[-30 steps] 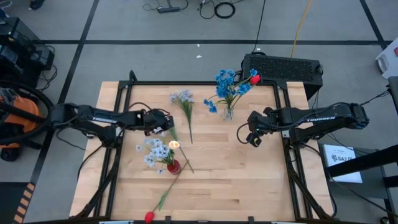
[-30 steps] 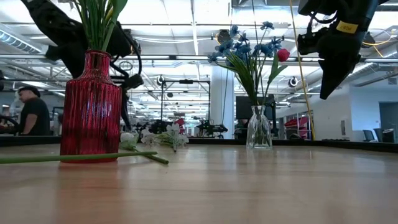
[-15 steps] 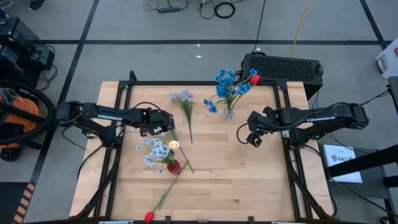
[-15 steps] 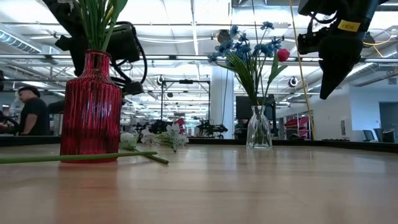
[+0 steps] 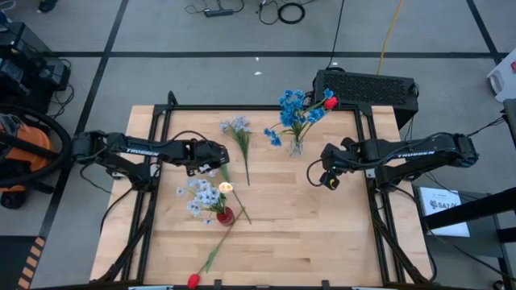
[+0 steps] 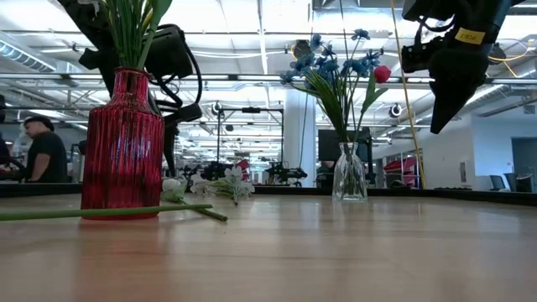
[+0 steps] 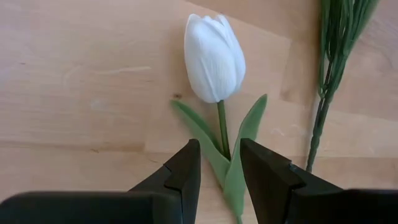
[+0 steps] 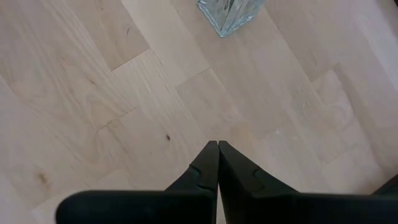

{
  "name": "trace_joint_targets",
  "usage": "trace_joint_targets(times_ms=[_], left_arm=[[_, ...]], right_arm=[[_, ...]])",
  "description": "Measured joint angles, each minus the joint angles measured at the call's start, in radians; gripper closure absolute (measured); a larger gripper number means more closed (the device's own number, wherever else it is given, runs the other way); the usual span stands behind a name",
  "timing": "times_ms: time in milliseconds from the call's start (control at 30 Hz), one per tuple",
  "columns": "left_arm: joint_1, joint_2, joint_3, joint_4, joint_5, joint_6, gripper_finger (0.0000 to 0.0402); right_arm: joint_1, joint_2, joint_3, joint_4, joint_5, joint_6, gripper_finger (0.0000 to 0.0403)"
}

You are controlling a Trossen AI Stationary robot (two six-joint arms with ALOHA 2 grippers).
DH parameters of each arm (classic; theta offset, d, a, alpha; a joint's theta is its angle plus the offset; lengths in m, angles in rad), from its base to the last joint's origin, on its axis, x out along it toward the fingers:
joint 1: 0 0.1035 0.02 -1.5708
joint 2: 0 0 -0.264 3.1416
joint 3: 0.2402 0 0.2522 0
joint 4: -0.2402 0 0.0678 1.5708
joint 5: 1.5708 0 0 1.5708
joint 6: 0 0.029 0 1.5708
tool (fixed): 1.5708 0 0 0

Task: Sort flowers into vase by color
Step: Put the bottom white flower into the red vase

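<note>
The left gripper (image 7: 221,165) hangs over a white tulip (image 7: 214,59) lying flat on the wooden table (image 5: 274,217), its dark fingers (image 7: 185,168) parted with the thin green stem and two pointed leaves between them; whether they touch the stem cannot be told. The bud is smooth and egg-shaped, and a ribbed green stalk (image 7: 326,87) lies just beside it. Near it stands a ribbed red vase (image 6: 122,143) holding pale blue-white clusters (image 5: 203,196); a red-budded flower (image 5: 193,279) lies at the table's edge. A clear glass vase (image 6: 349,174) holds bright blue flowers (image 5: 294,106) and one red bud. The right gripper (image 8: 217,158) hovers beside it, fingers pressed together, holding nothing.
</note>
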Motion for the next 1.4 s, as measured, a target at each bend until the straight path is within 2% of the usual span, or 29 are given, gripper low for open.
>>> trace_joint_targets(times_ms=[267, 567, 800, 933, 1167, 1400], left_arm=[[0.0, 0.034, 0.0, 0.026, -0.011, 0.053, 0.0279], [0.001, 0.141, 0.001, 0.13, -0.004, 0.043, 0.0236], [0.001, 0.159, 0.003, 0.128, -0.019, 0.044, 0.0236], [0.009, 0.16, 0.003, 0.12, -0.029, 0.044, 0.0267], [0.027, 0.162, 0.001, 0.103, -0.074, 0.104, 0.0381], [0.032, 0.145, -0.004, 0.094, -0.192, 0.18, 0.0395]], right_arm=[[0.0, 0.0, 0.0, 0.001, 0.0, -0.011, 0.0403], [0.0, 0.0, 0.0, 0.002, -0.003, -0.012, 0.0403], [0.0, 0.0, 0.0, 0.003, -0.004, -0.012, 0.0403], [0.0, 0.0, 0.0, 0.004, -0.004, -0.019, 0.0403], [0.0, 0.0, 0.0, 0.007, -0.004, -0.019, 0.0403], [0.0, 0.0, 0.0, 0.043, -0.004, -0.019, 0.0403]])
